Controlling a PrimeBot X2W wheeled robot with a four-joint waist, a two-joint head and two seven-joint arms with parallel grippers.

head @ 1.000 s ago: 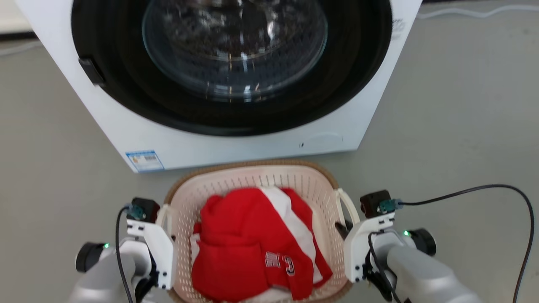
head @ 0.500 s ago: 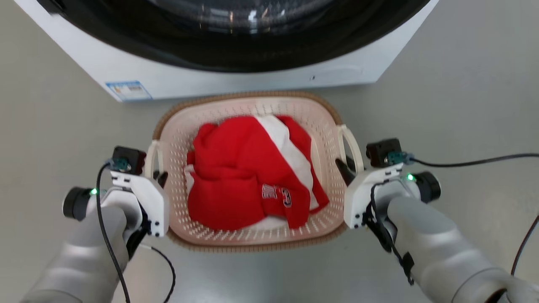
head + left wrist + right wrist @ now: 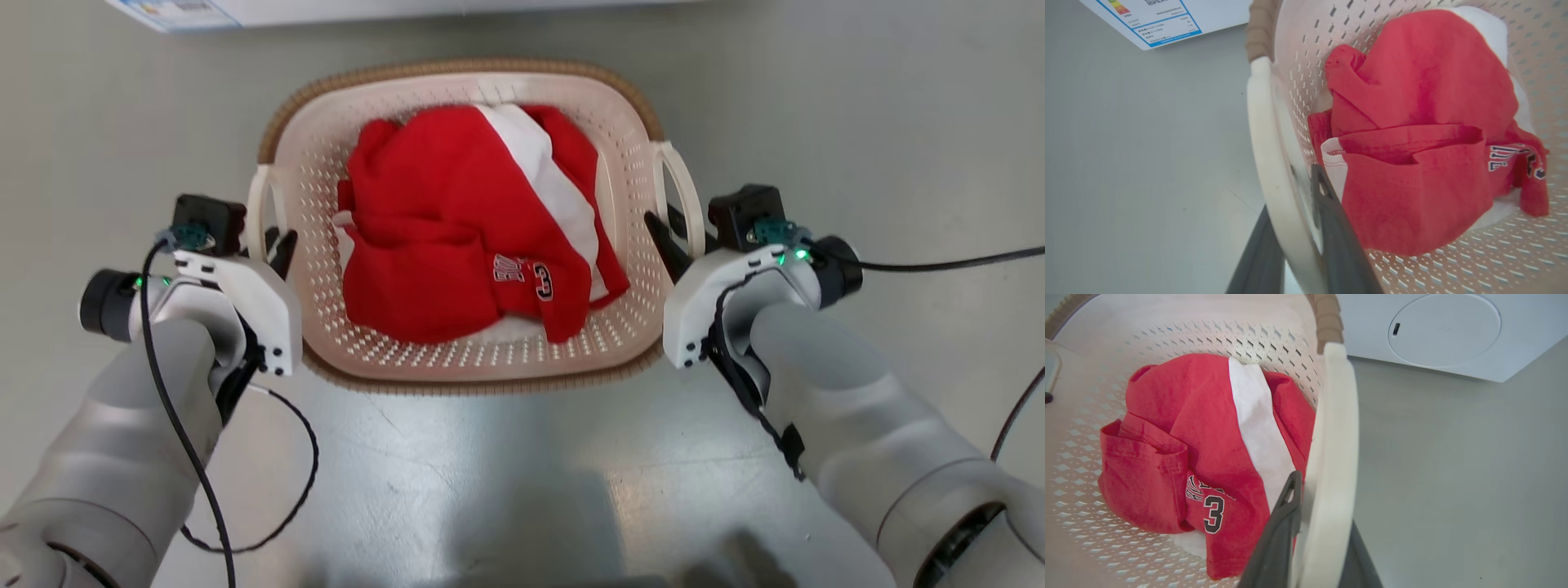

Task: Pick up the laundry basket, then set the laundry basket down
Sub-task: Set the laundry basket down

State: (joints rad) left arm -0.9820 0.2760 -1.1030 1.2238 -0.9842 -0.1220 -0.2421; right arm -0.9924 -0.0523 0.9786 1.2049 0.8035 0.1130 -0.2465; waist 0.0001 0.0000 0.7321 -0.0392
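Head view, progress: the grasp looks complete. Whether the laundry basket has left the floor cannot be told. The set-down remains.
Head view, basket location: centred between both arms, near the washing machine, with a red shirt inside.
Head view, arm pose: both forearms reach forward, with the left gripper at the left handle and the right gripper at the right handle.
Left wrist view, jaws: closed around the left handle, with one finger inside the loop and the other outside.
Right wrist view, jaws: clamped on the right handle, with one finger on the basket side and the other on the floor side.
Right wrist view, contact: the fingers appear to press the handle from both sides.
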